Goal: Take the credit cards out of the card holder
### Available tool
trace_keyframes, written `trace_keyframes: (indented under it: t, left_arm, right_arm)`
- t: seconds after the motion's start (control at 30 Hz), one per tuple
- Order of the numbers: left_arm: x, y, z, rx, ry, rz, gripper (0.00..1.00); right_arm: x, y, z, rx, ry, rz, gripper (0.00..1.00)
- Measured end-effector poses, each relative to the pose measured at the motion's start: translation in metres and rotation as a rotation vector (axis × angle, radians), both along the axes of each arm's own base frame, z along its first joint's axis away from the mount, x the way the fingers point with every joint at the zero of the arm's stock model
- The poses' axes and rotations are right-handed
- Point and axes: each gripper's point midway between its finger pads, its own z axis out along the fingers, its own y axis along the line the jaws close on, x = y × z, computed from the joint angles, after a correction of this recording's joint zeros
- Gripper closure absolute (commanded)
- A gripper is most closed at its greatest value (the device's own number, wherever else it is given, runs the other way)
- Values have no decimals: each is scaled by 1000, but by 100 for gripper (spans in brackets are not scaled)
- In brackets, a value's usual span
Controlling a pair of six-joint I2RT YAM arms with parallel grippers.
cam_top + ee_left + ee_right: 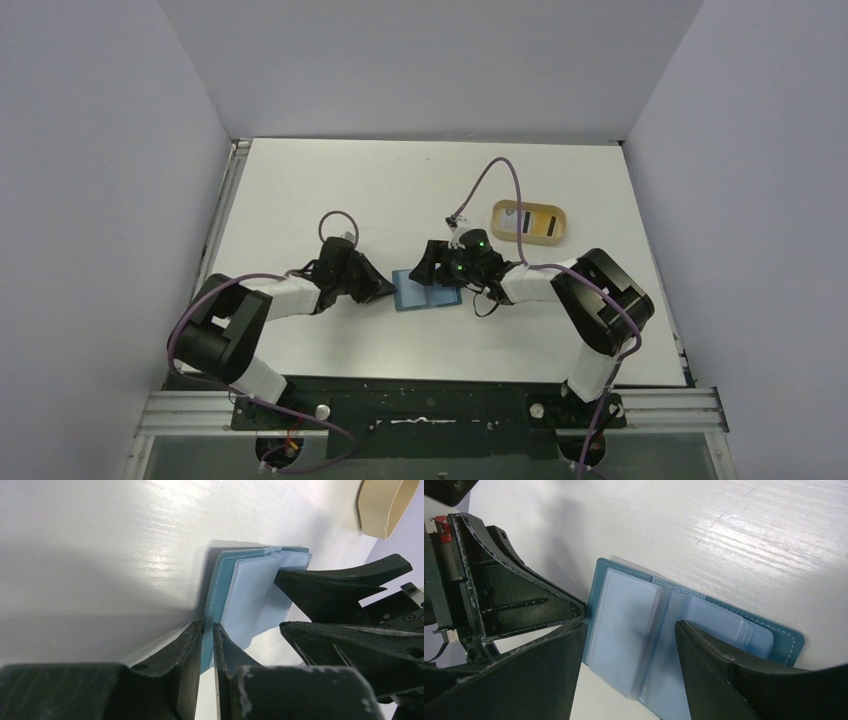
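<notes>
- White table [420, 190] boxed in by plain grey walls; both arms reach to its middle.
- Tan rounded tray [497, 210] sits toward the far right, well apart from the arms. At least one pale credit card [514, 223] lies in it, with a dark stripe showing beside it; the count cannot be told.
- Card holder [428, 290] lies open and flat at table centre, between the two grippers.
- Look of it: teal-blue cover with pale stitching along the edge, and clear plastic sleeves [624, 630] fanned out inside. Whether any sleeve has a card in it cannot be told.
- Left gripper [207, 630] is pinched on the holder's near cover edge, with the blue material sandwiched between its fingers.
- Right gripper [630, 622] is spread wide above the open holder. One finger is at the outer cover edge and the other is over the sleeves; it grips nothing.
</notes>
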Motion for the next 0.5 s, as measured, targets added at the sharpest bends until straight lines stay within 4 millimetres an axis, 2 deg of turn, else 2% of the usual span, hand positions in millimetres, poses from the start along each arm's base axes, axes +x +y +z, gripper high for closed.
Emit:
trace_keyframes:
  t: [0.13, 0.3, 0.5]
  left_arm:
    - [-3, 3, -4, 29, 9, -12, 80]
    - [-6, 11, -6, 81, 11, -21, 80]
    - [-1, 3, -5, 29, -1, -9, 79]
  right_arm:
    - [0, 0, 0, 0, 0, 0, 32]
    - [0, 0, 0, 0, 1, 1, 32]
    - [0, 0, 0, 0, 1, 1, 32]
